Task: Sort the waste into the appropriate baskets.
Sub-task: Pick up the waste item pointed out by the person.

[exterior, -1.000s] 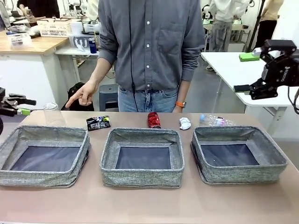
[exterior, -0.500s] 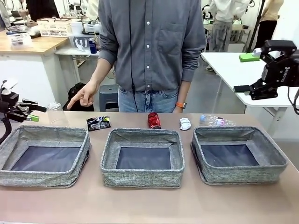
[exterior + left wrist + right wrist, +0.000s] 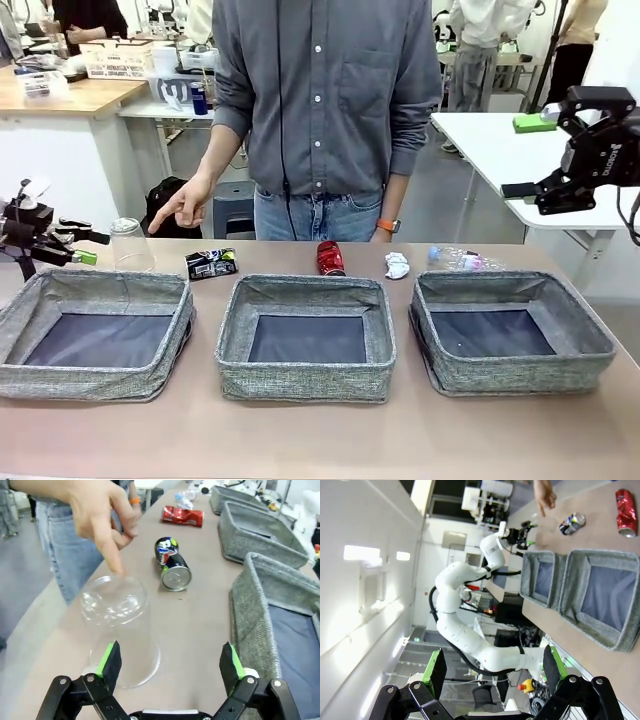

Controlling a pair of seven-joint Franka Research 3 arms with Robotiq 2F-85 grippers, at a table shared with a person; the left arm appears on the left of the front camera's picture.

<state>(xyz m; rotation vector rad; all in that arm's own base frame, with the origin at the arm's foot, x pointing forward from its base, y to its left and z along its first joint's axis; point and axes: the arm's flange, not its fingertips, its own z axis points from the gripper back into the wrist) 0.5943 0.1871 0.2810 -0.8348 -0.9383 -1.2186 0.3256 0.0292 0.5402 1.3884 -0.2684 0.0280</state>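
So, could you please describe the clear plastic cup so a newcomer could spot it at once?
Find the leftmost grey basket; litter lines the table behind the baskets. The cup stands at that line's left end, beside the black printed can. It alone stands mouth down, transparent, under the person's pointing hand.

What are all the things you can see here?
grey woven fabric baskets: three, grey with dark bottoms, side by side on the table's near half
clear plastic cup: one, see-through, upside down at the far left
crushed black printed can: one, black, behind the left basket
crushed red can: one, red, behind the middle basket
crumpled white paper ball: one, white, right of the red can
clear plastic bottle: one, see-through, lying behind the right basket
light brown table: one, light brown, under everything
person's hand: one, pointing down above the cup
robot's left hand: one, black with green pads, open, close to the cup
robot's right hand: one, same colours, open, raised at the right
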